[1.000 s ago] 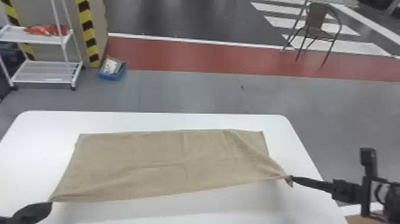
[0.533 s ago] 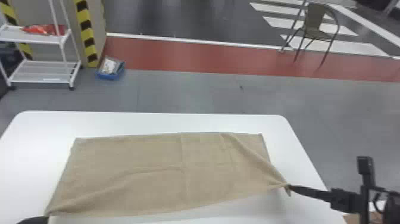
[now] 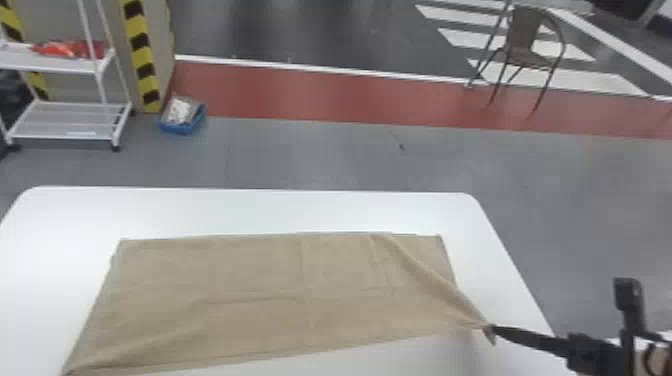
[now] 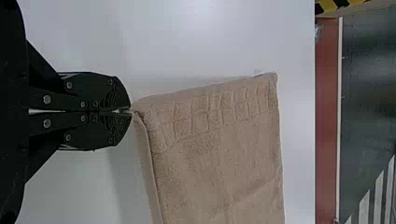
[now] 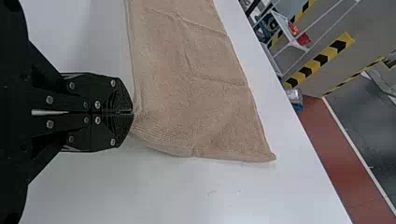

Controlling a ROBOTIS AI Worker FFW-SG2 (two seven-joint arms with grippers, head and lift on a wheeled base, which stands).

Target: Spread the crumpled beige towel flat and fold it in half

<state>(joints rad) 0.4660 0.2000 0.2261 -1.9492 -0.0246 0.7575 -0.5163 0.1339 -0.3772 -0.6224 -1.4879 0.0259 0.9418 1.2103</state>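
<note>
Towel [image 3: 260, 300] is on the worktop [image 3: 240, 212], long axis left-right, body on the far side of both tools. Left tool [image 4: 130, 111]: fingers together, clamped on the near left corner. Right tool [image 5: 132, 112]: same on the near right corner — so each arm already has its own side. Diagonal crease runs from the far edge to the right tool. Looks like the half fold is nearly laid; next, probably square up and release. Risk: right corner stays skewed. No legible writing on towel.
</note>
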